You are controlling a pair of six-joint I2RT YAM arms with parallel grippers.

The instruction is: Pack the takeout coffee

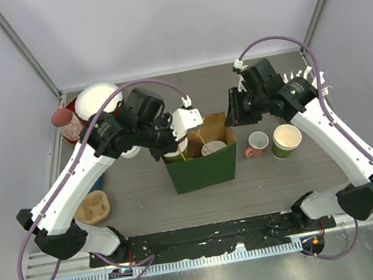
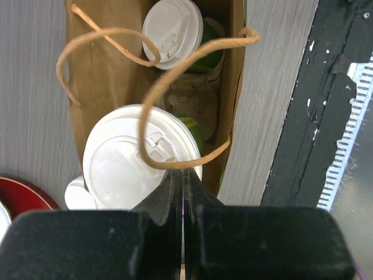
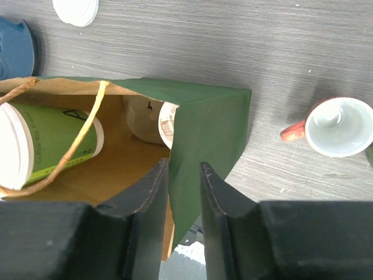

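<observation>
Grey wood-grain table [image 1: 285, 181] under white walls carried a green paper bag with a brown inside [image 1: 202, 169] at its middle, between the two arms. Both green paper cups with round white plastic lids were inside it. One [image 2: 131, 157] stood at the left tool's end and the other [image 2: 173, 32] at the far end, with a moulded pulp carrier [image 2: 189, 102] showing between them.

The left tool [image 2: 182, 175] was fully closed but empty, its tips against a brown twine handle [image 2: 142, 125], whose loop lay across the near cup's lid. The right tool [image 3: 185, 175] straddled the bag's green wall with only a narrow gap. Whether its pads pressed the paper could not be told.

The risks lay at those two tools. A pull on the one thin handle could tear it from the paper or tip the bag, and the loop might catch the lid's sip tab and lift it. If the arms drew apart unevenly, the pinched wall could crease or rip.

A small white mug with a pink handle [image 3: 338, 128] and a lidless green paper cup [image 1: 286, 140] stood just beside the bag on the right. A swing of that arm could knock them over.
</observation>
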